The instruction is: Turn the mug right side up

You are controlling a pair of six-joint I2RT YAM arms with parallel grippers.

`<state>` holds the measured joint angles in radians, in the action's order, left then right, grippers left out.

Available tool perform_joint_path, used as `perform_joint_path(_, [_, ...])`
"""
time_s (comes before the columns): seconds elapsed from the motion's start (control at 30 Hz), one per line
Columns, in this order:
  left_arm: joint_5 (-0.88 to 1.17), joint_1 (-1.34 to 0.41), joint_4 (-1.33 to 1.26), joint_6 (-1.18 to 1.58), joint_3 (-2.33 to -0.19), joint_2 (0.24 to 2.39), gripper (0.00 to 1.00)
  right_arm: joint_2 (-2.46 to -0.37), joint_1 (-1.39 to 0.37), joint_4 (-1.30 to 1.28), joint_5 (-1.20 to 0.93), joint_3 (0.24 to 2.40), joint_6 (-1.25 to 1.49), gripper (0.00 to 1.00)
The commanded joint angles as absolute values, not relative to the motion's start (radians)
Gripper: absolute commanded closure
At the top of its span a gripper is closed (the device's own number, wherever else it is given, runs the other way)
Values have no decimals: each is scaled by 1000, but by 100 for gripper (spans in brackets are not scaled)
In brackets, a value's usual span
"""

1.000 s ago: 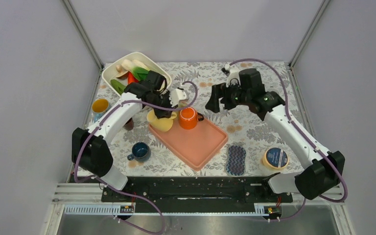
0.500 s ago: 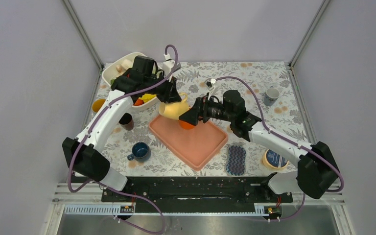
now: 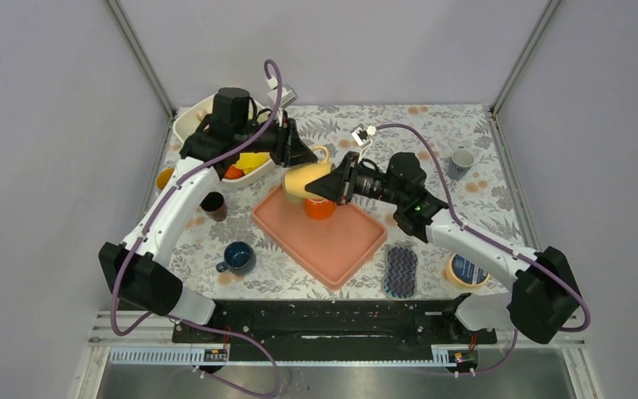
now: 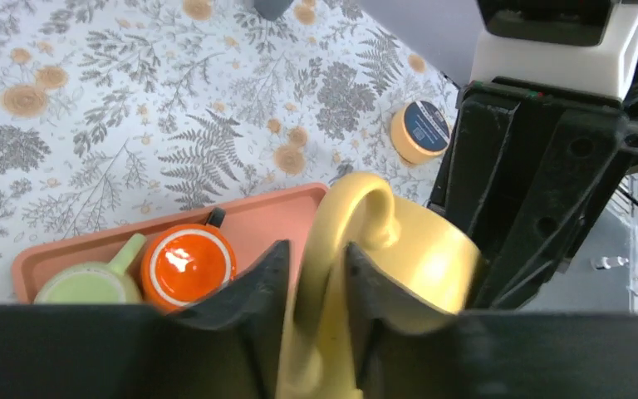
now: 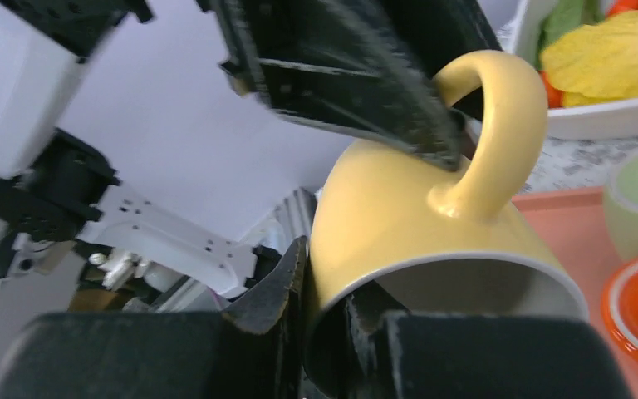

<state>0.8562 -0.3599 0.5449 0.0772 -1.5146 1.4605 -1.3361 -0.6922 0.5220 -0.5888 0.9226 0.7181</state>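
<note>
– Top external view: where is the yellow mug (image 3: 301, 179)?

– In the air over the far left corner of the tray (image 3: 345, 245), caught between both arms. It is tipped, not upright: the mouth faces the right gripper (image 3: 329, 189) and the loop handle rises on the far side.

– How is each gripper holding it?

– The left gripper (image 4: 316, 259) is loosening around the handle, one matte black finger on each side of the thick, rounded loop. The right gripper pinches the rim, with one finger inside the mouth and one against the outer wall.

– What is the mug like?

– It has a smooth, glossy glaze with bright highlights. The body widens toward the mouth and the lip is pale and thin.

– And the tray?

– It is a salmon rectangle with rounded corners and a low raised edge, lying askew on the fern-and-flower tablecloth (image 3: 432, 133). On its far left part, under the lifted mug, an orange mug (image 4: 188, 264) sits base up, shiny with a white ring. A pale green mug (image 4: 90, 284) is just beside it.
</note>
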Motion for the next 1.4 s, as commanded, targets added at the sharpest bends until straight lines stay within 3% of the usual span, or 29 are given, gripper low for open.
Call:
perform_joint_path(0.0, [795, -373, 548, 84, -1520, 1416, 35, -1250, -692, 272, -369, 968, 441, 100])
perform_joint_path(0.07, [682, -356, 551, 17, -1519, 1397, 4, -1211, -680, 56, -260, 1011, 313, 100])
perform_joint_path(0.1, [631, -346, 547, -20, -1515, 1389, 1, -1203, -670, -42, -202, 1041, 253, 100])
perform_joint_path(0.37, [391, -295, 583, -147, -1519, 1378, 1, -1344, -410, -542, -12, 1340, 19, 100])
perform_joint_path(0.53, [362, -294, 625, -241, -1442, 1358, 1, -1619, -273, -733, 82, 1601, -66, 100])
perform_joint_path(0.73, [347, -294, 680, -325, -1390, 1390, 1, -1964, -229, -969, 153, 1992, -115, 100])
perform_joint_path(0.97, [405, -296, 699, -378, -1385, 1431, 1, -2297, -172, -1138, 64, 2365, -125, 100])
perform_joint_path(1.3, [389, -377, 742, -507, -1391, 1471, 1, -2448, -165, -1180, 29, 2449, -137, 100])
perform_joint_path(1.37, [398, -399, 758, -551, -1396, 1471, 1, -2445, -166, -1182, 16, 2439, -135, 89])
